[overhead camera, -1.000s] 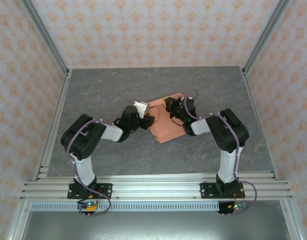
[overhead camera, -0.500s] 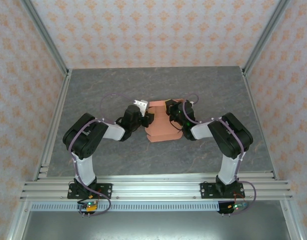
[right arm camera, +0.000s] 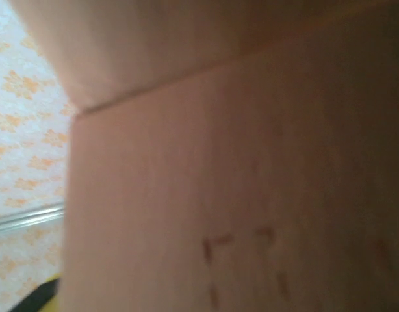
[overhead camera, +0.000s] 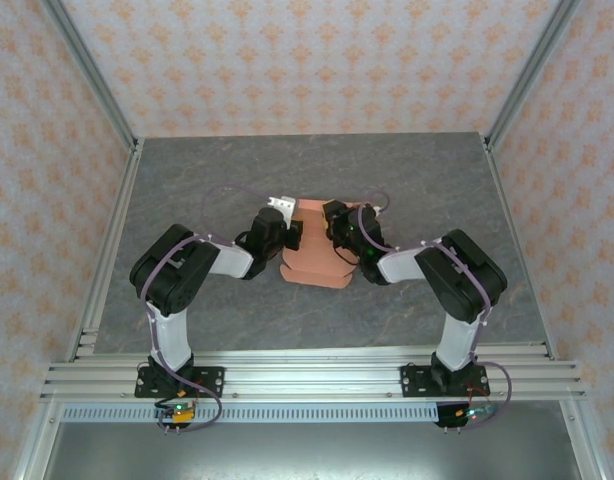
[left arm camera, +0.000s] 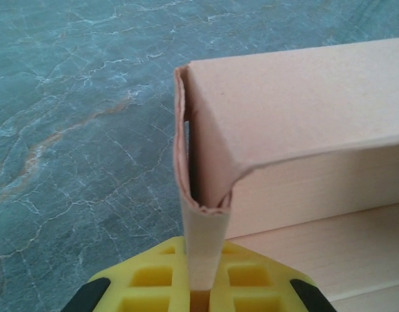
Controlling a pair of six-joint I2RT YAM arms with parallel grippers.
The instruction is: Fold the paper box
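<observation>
The paper box (overhead camera: 312,262) is salmon-orange card, partly folded, lying mid-table between both arms. My left gripper (overhead camera: 293,238) is at its left edge. In the left wrist view its yellow fingers (left arm camera: 154,279) are shut on a thin upright flap (left arm camera: 203,227) that runs up to the corner of the paper box (left arm camera: 297,110). My right gripper (overhead camera: 333,226) is at the box's far right edge. In the right wrist view blurred card (right arm camera: 238,195) hides the jaws, with a sliver of yellow finger (right arm camera: 43,294) at the lower left.
The table is grey marbled stone (overhead camera: 187,180). Patterned walls and aluminium posts (overhead camera: 92,75) close in the back and sides. A metal rail (overhead camera: 307,375) runs along the near edge by the arm bases.
Both grippers and the box have shifted only slightly. The box has turned from a slanted lie to nearly square with the table.
</observation>
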